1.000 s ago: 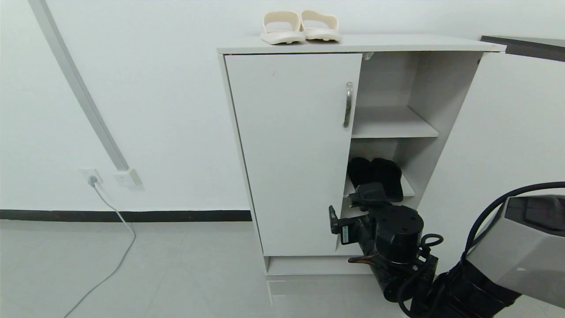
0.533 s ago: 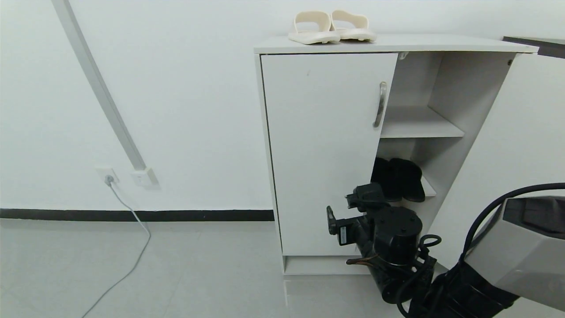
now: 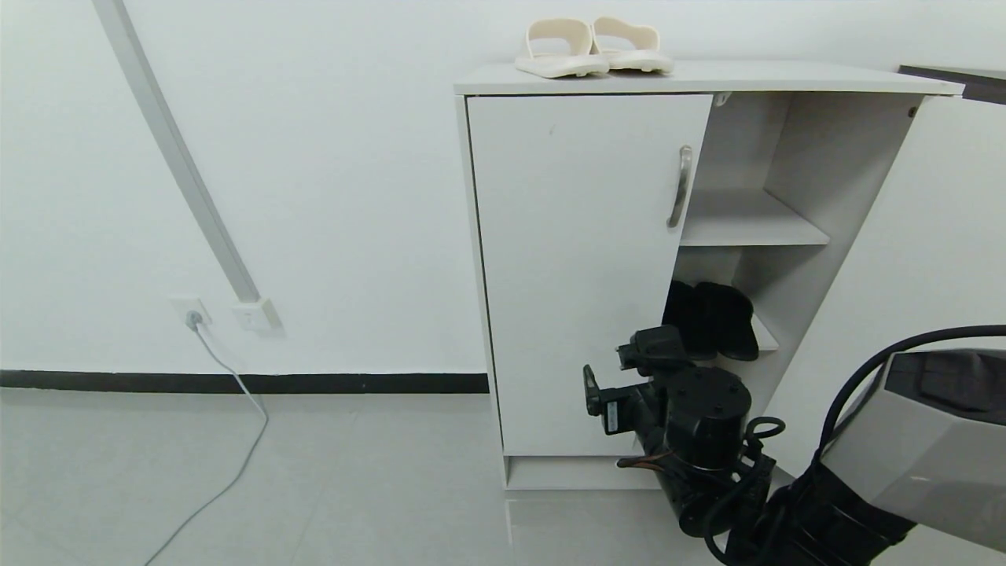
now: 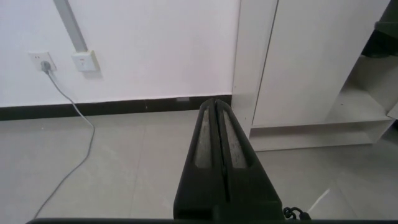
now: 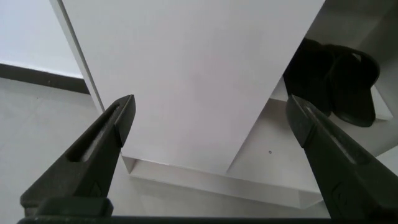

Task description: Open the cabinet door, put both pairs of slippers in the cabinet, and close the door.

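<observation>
We judge the job half done. The cabinet's (image 3: 786,77) right door (image 3: 927,236) stands open and the black slippers (image 3: 711,318) lie side by side on the lower shelf (image 3: 766,342). The cream slippers (image 3: 593,47), broad-strapped slides set close together, sit on the cabinet's top, above the closed left door (image 3: 581,267). Next we need to lift that pair down to the bare upper shelf (image 3: 747,228). Our right gripper (image 5: 210,109) hangs low before the left door, spread wide and empty. Our left gripper (image 4: 216,118) is pressed closed on nothing.
</observation>
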Controlling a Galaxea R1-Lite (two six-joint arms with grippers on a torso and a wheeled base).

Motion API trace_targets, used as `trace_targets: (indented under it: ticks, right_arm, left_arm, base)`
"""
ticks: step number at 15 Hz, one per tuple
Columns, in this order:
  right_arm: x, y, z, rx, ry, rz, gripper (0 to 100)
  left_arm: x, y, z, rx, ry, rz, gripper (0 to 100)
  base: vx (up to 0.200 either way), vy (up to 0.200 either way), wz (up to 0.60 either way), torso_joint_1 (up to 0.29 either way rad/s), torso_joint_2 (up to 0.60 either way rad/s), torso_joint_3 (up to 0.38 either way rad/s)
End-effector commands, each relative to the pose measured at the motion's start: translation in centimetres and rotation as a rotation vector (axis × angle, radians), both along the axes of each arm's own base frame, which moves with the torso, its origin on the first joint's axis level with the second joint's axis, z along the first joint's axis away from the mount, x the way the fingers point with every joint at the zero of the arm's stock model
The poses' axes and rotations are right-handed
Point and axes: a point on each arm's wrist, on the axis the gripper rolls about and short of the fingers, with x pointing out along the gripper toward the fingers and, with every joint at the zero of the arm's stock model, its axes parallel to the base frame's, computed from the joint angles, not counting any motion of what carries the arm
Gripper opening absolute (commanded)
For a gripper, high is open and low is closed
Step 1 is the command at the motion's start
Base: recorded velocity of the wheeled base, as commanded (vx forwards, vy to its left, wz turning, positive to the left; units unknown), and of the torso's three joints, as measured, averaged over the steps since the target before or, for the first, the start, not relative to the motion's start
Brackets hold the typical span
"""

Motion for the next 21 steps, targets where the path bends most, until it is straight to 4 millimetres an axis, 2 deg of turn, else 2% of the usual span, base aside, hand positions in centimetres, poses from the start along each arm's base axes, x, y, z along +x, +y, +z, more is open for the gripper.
trace_targets:
  ticks: [1,9,13,21]
  right_arm:
    - [0.03,0.05,-0.11,-0.002,0.002,0.000,100]
    - [-0.03,0.07,-0.13,-0.002,0.001,0.000,100]
    - [-0.06,-0.05,0.19,0.005,-0.005,-0.001,100]
    - [-0.04,-0.03,0.06,0.002,-0.002,-0.001,100]
  left_arm:
    - [0.01,0.00,0.00,0.000,0.002,-0.001,0]
    - [0.01,0.01,0.00,-0.003,0.002,0.004,0]
    - [0.01,0.01,0.00,-0.009,0.002,0.002,0]
    - [0.01,0.01,0.00,-0.009,0.002,0.002,0]
  base:
    - [0.000,0.000,0.00,0.000,0.00,0.000]
    - [0.000,0.000,0.00,0.000,0.00,0.000]
    - [0.000,0.000,0.00,0.013,-0.22,-0.300]
    - [0.000,0.000,0.00,0.099,-0.49,-0.347]
